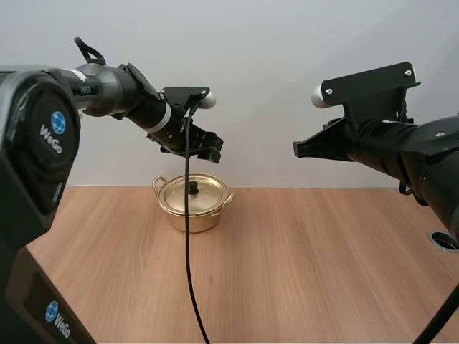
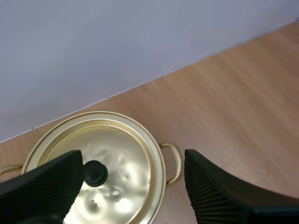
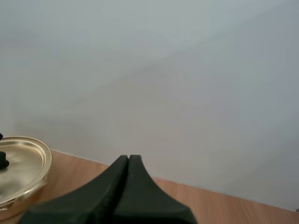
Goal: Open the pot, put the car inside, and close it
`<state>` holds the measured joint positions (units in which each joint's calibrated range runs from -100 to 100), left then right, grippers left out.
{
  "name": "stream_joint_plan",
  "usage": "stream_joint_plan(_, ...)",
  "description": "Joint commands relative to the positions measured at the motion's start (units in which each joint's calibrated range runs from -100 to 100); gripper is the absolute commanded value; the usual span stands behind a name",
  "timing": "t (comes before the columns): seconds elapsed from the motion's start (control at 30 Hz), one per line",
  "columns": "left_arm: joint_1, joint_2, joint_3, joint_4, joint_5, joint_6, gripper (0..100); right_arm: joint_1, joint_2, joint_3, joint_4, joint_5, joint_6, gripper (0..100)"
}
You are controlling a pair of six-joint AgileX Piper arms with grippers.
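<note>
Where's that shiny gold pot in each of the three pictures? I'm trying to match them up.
High view: the pot stands at the far side of the table, below the left gripper.
Left wrist view: the pot is seen from above, right under the open left gripper.
Right wrist view: the pot's edge sits beside the shut right gripper.
Shared landmark: the black knob on top.

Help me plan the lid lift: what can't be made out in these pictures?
- Inside of the pot: the lid covers it in every view.
- Left wrist view: a finger of the open left claw hides part of the lid beside its knob.
- Right wrist view: the picture's edge cuts off most of the pot; the shut right claw hides the table behind it.
</note>
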<state>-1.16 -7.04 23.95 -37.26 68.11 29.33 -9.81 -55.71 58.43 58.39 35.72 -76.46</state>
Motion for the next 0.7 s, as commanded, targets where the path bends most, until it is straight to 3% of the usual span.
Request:
stream_joint_plan(0.0,0.06,-22.6,8.3,-16.4,-1.9,15.5,100,0.0,0.1,1.5,-0.3,0.0,0.0,0)
stream_joint_plan(0.07,0.06,-32.8,14.7,-21.3,-1.9,18.7,100,0.0,0.1,2.3,-0.3,0.3,-0.1,0)
stream_joint_plan(0.2,0.46,-53.0,25.6,-22.8,-2.1,16.9,100,0.0,0.1,2.3,-0.5,4.2,-1.1,0)
stream_joint_plan(0.33,4.95,-66.1,33.7,-10.2,5.0,2.5,100,0.0,-0.1,2.3,0.1,8.3,-1.1,0)
stream_joint_plan(0.4,6.79,-73.1,38.8,-4.8,-1.3,0.5,100,0.0,-0.1,2.3,1.2,10.0,-1.1,0)
stream_joint_plan(0.47,7.7,-81.0,43.9,-0.8,-14.0,0.5,100,0.0,-0.1,2.3,2.5,12.5,-1.0,0)
stream_joint_plan(0.5,7.7,-84.1,46.6,-0.1,-21.4,0.1,100,0.0,-0.2,2.3,2.6,13.8,-0.9,0)
stream_joint_plan(0.6,5.51,-86.4,53.2,2.0,-38.0,-4.4,100,0.0,-0.3,2.3,2.4,17.4,-0.8,0)
stream_joint_plan(0.67,4.87,-86.2,58.3,3.4,-48.2,-7.0,100,0.0,-0.8,2.8,2.4,18.5,-0.8,0)
